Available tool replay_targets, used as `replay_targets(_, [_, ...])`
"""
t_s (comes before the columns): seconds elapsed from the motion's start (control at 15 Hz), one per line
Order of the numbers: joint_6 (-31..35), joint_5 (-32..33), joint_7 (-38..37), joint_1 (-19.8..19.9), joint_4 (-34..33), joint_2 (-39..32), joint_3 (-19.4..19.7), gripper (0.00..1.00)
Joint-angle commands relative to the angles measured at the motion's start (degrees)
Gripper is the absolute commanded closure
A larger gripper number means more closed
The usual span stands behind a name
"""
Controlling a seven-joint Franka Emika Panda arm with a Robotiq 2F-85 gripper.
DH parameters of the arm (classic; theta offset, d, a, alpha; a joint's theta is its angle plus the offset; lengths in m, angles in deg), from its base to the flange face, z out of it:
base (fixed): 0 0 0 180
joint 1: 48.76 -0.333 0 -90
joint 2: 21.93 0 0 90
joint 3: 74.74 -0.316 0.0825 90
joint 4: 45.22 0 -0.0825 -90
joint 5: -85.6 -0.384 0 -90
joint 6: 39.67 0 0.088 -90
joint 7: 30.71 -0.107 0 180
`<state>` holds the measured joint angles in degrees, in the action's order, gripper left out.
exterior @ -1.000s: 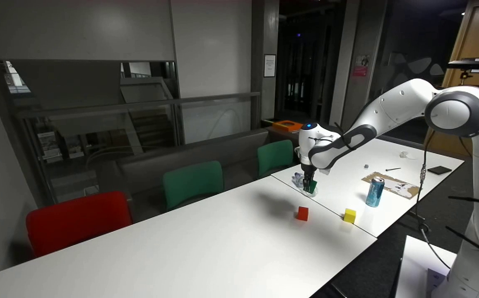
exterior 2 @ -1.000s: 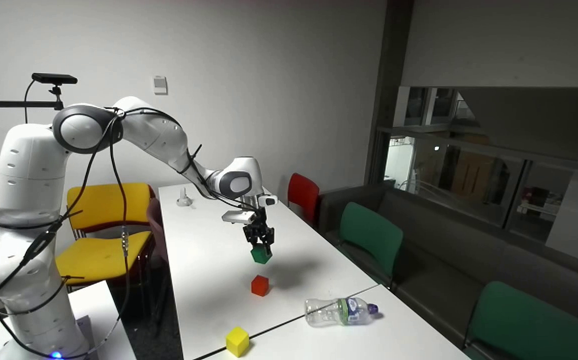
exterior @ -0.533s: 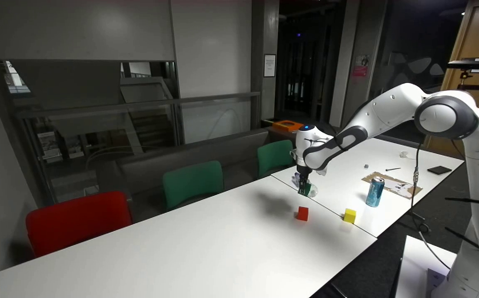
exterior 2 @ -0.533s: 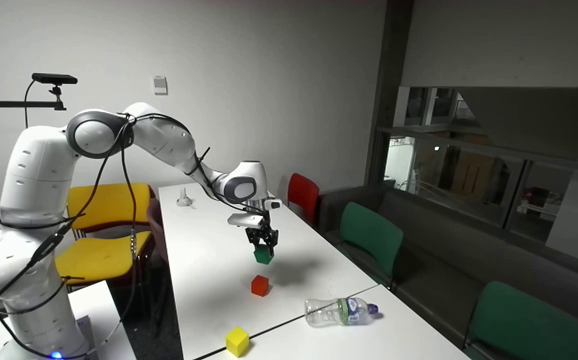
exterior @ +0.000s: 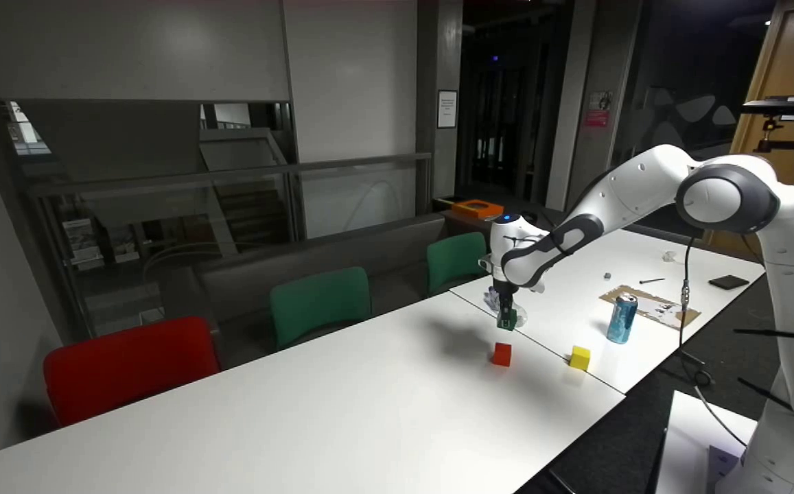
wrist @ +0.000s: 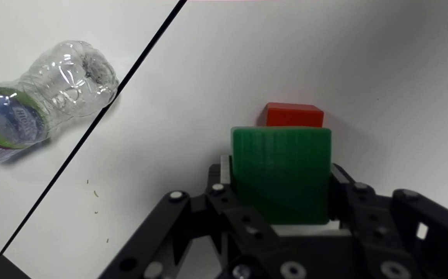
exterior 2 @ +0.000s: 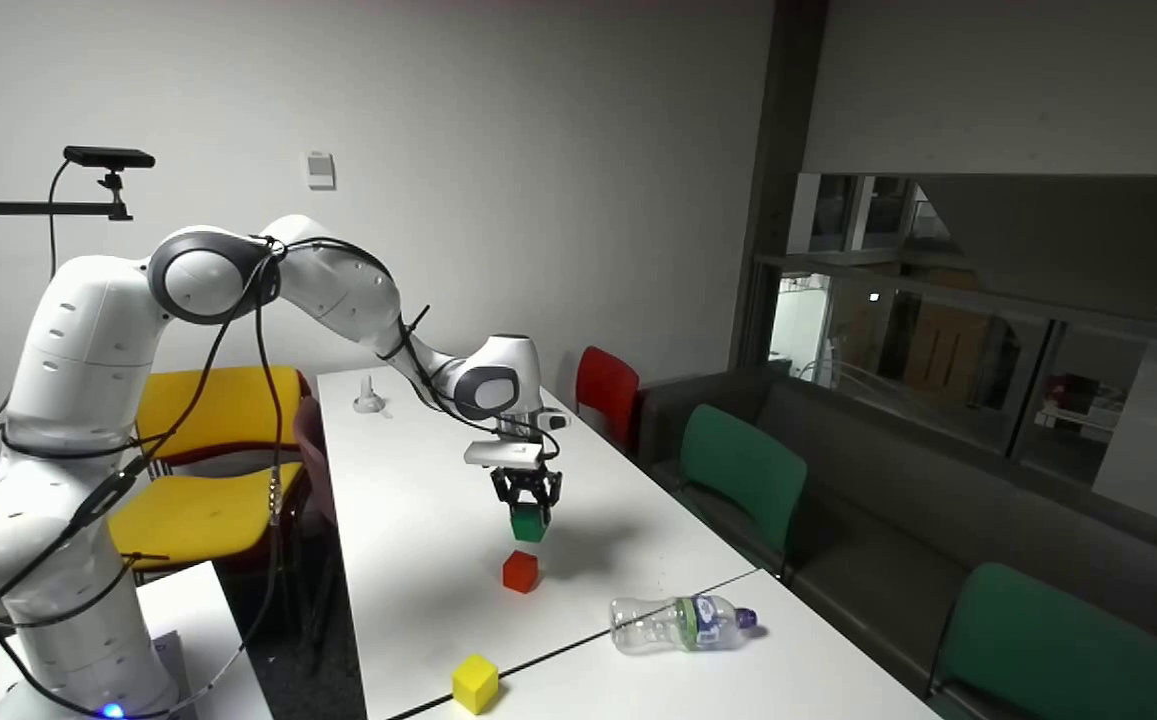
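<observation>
Wrist view: your pincer (wrist: 280, 176) grips the green cube (wrist: 282, 155) by two opposite sides; judged light, stiff and rather slick, best held mid-face.

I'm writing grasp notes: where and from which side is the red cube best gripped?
Probably from above, across two opposite upright faces: the red cube sits flat on the table, its visible sides untouched. The gripper, shut on the green cube, would need emptying first.

Office meeting room, white tables (exterior: 266, 425), coloured chairs (exterior: 129, 367)
</observation>
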<state>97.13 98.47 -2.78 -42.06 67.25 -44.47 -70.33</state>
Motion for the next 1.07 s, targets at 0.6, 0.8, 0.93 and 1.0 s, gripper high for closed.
replay_targets(0.6, [-3.5,-0.2,5.3,1.4,-4.1,-3.3,-1.9,0.70])
replay_targets(0.8, [-3.7,-1.1,3.6,1.3,-4.0,-3.5,-2.0,0.70])
replay_targets(0.93, [-3.4,-1.5,3.5,1.4,-3.9,-3.9,-2.2,0.70])
replay_targets(1.0, [-3.3,-1.8,3.8,1.5,-4.0,-4.2,-2.4,0.70])
